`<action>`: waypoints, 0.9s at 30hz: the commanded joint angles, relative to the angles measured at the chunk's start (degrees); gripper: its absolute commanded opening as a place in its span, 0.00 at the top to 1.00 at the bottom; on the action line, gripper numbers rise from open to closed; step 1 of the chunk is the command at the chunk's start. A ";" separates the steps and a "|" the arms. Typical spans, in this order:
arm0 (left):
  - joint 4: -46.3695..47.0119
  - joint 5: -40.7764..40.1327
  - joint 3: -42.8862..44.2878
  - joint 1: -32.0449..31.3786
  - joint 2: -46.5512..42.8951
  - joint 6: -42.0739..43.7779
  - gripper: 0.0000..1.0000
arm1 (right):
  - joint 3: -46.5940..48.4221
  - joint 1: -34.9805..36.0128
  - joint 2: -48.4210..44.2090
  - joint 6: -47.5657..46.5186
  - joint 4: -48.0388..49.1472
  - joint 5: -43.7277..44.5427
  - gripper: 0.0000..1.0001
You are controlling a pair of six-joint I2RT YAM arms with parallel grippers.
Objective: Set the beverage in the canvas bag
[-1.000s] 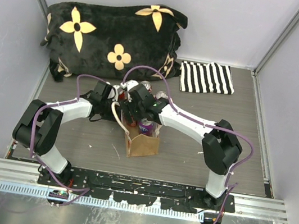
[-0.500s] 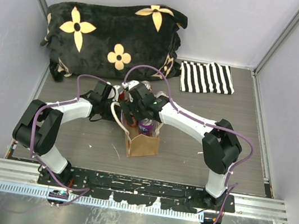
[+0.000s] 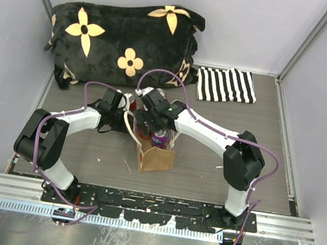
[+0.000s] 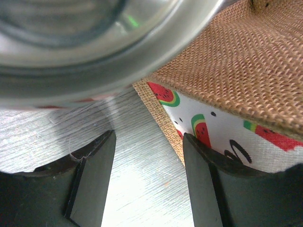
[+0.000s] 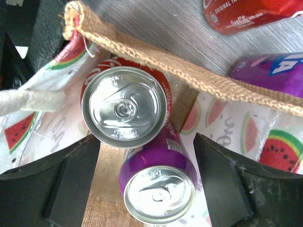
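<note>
Below spread right gripper [image 5: 147, 142], red beverage can [image 5: 124, 109] upright inside canvas bag [image 5: 156, 59].

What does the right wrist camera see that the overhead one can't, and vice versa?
Only the right wrist view shows the canvas bag's watermelon-print lining and pull tabs on the red can and purple can standing inside. Only the overhead view shows the flowered pillow, the striped cloth, the left arm and the right arm. Both show the bag with the purple can in it.
</note>
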 commanded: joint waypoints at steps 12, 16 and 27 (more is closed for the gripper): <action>1.22 1.24 1.91 -0.71 0.55 0.85 0.34 | 1.12 0.13 -4.77 2.00 -9.93 2.30 0.16; 1.19 1.29 1.89 -0.73 0.56 0.92 0.34 | 1.33 0.13 -4.33 2.48 -11.18 1.93 0.21; 1.14 1.24 1.89 -0.72 0.54 1.00 0.34 | 1.95 0.13 -2.05 3.05 -12.93 1.76 0.58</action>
